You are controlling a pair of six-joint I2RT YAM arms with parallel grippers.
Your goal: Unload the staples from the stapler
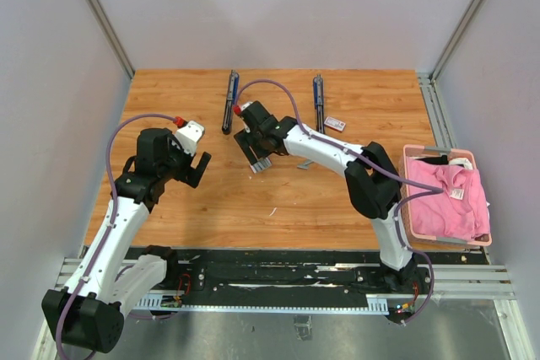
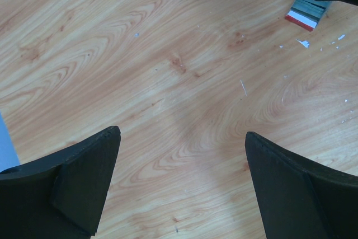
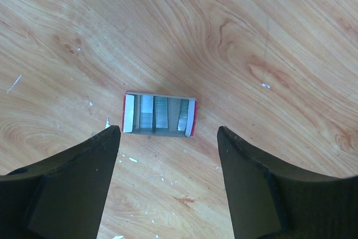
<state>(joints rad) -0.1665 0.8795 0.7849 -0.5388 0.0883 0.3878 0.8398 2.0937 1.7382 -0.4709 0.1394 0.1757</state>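
Two long dark staplers lie at the back of the table, one [image 1: 229, 100] on the left and one [image 1: 318, 100] on the right. My right gripper [image 1: 260, 162] [image 3: 168, 129] hangs open over the wood with nothing between its fingers. Just beyond its tips lies a small open tray [image 3: 130, 113] with white, red-edged ends, and silvery staples [image 3: 161, 114] lie in it as short strips. My left gripper [image 1: 194, 168] [image 2: 182, 132] is wide open over bare wood to the left. From the left wrist, the tray [image 2: 305, 15] shows at the upper right.
A small flat white box [image 1: 335, 124] lies beside the right stapler. A small grey piece [image 1: 305, 163] lies by the right forearm. A pink basket [image 1: 407, 183] holding pink cloth [image 1: 447, 196] stands at the right edge. White specks dot the wood.
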